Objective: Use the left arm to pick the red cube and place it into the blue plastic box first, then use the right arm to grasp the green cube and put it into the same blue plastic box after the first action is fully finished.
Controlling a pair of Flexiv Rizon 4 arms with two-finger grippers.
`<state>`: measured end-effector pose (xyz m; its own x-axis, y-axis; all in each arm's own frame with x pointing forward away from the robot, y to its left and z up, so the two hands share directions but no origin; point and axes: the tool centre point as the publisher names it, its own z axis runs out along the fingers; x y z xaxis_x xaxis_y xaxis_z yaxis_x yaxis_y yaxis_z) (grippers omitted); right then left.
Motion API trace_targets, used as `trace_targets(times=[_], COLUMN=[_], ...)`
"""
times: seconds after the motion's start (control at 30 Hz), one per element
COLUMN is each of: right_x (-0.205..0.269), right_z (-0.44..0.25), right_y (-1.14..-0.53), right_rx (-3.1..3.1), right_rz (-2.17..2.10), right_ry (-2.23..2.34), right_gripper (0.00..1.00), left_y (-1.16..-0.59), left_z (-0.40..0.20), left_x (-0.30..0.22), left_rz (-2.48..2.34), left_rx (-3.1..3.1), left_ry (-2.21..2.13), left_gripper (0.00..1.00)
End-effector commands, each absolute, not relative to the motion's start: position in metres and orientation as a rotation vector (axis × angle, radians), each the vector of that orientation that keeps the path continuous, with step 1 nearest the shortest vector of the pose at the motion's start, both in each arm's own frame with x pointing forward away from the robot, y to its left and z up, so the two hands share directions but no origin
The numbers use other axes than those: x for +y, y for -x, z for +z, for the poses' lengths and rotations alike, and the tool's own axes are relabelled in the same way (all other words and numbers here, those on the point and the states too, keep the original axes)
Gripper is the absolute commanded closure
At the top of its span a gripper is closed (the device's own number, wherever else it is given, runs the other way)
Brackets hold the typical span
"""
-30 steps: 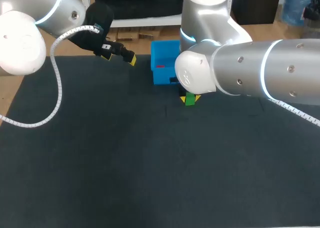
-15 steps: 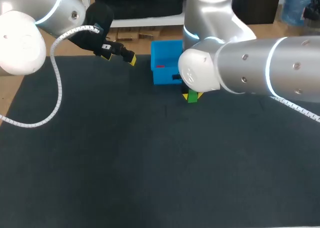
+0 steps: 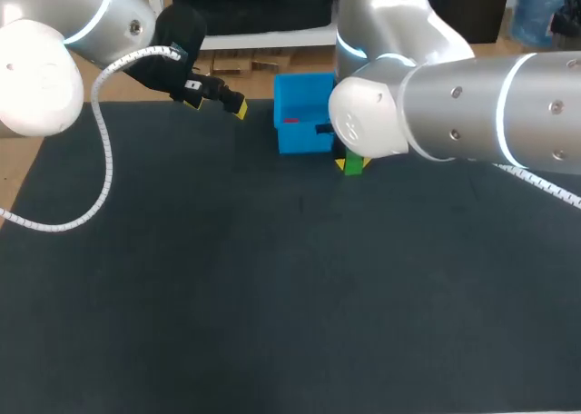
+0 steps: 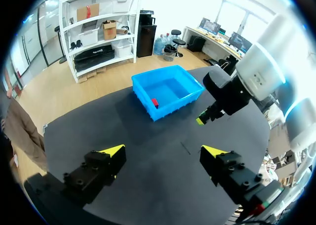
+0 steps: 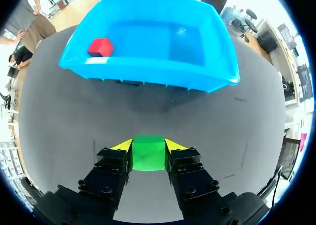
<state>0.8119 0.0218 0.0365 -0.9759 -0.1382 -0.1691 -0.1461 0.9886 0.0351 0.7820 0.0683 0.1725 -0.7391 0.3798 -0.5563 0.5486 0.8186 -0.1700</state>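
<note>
The blue plastic box (image 3: 296, 94) stands at the table's far middle, and the red cube (image 3: 290, 120) lies inside it (image 5: 100, 47). My right gripper (image 5: 148, 148) is shut on the green cube (image 5: 148, 153), held above the mat just in front of the box (image 5: 148, 77). In the head view the green cube (image 3: 353, 165) shows under my right arm, by the box's front side. My left gripper (image 3: 218, 99) hangs open and empty over the table's far left, left of the box. The left wrist view shows the box (image 4: 168, 89) with the red cube (image 4: 154, 102) ahead of the open left gripper (image 4: 163, 153).
A black mat (image 3: 272, 287) covers the table. My right arm's large white links (image 3: 454, 114) hang over the far right part and hide the mat beneath them.
My right arm has risen and moved toward the box, carrying the green cube away from the mat. The left arm has kept still.
</note>
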Motion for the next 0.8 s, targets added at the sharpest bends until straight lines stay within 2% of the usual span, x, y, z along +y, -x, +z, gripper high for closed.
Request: trace_targets(times=[0.03,0.8], right_x=[0.021,0.02], right_z=[0.043,0.08], right_y=[-0.806,-0.815], right_rx=[2.951,2.896], right_rz=[0.068,0.12], right_ry=[0.216,0.155], right_gripper=[1.0,1.0], left_y=[-0.782,-0.782], left_z=[0.172,0.172], left_x=[0.07,0.07], left_rz=[-0.451,-0.451], left_rx=[2.484,2.484], left_ry=[-0.689,-0.689], left_gripper=[0.0,0.0])
